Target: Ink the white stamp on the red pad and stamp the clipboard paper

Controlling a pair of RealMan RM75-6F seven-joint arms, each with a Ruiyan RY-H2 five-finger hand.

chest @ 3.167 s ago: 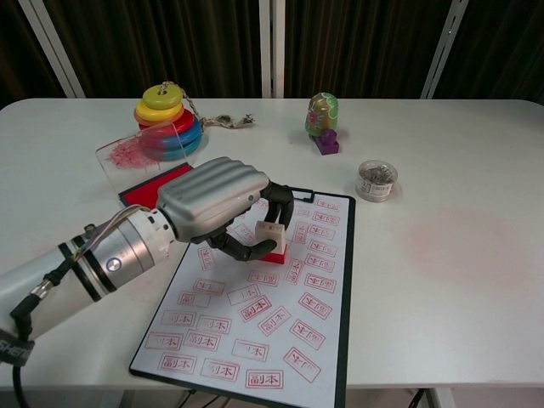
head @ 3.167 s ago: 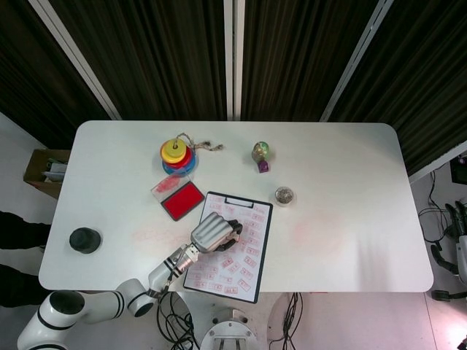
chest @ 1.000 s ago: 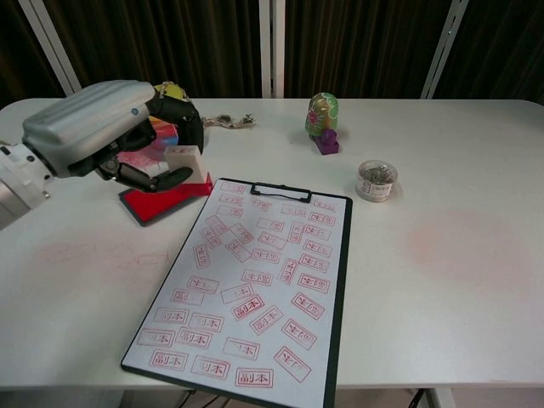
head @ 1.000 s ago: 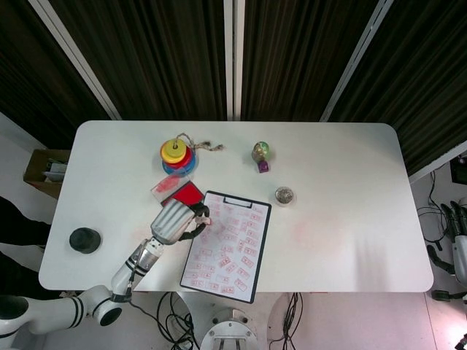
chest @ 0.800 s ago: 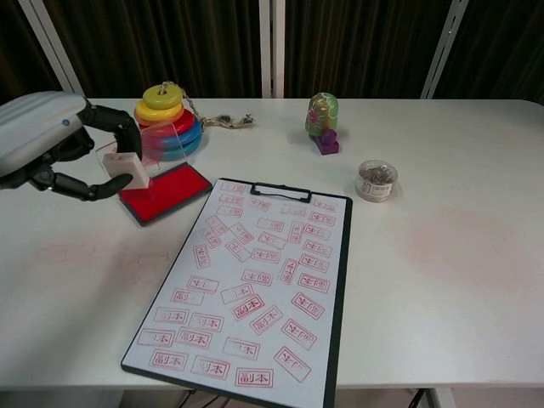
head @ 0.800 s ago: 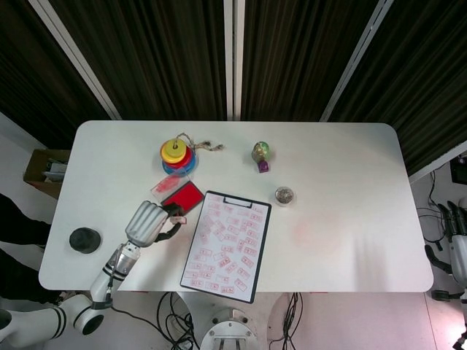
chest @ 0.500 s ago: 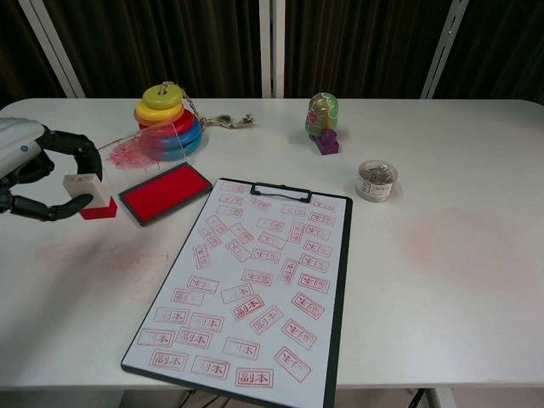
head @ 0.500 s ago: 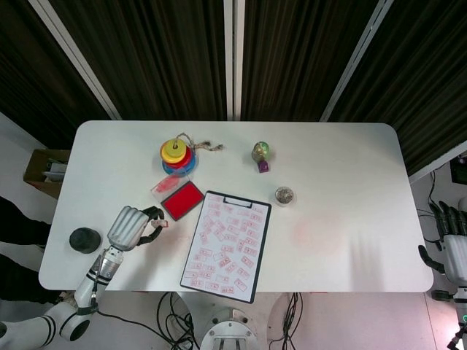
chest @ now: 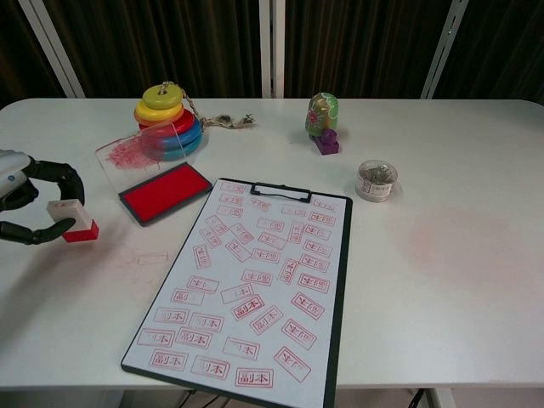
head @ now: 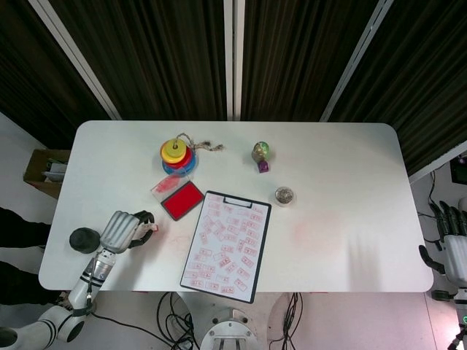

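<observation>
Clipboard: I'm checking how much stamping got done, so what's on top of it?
The clipboard holds a white paper covered with many red stamp marks, pinned by the clip. No hand or stamp rests on it. What the clip covers is hidden.

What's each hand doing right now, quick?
Left hand: holding the stamp, left of the pad.
Right hand: off the table's right edge, fingers apart, holding nothing.

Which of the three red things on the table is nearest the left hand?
The white stamp, with its red base, held in the left hand. The red pad and the ring stacker sit farther right.
</observation>
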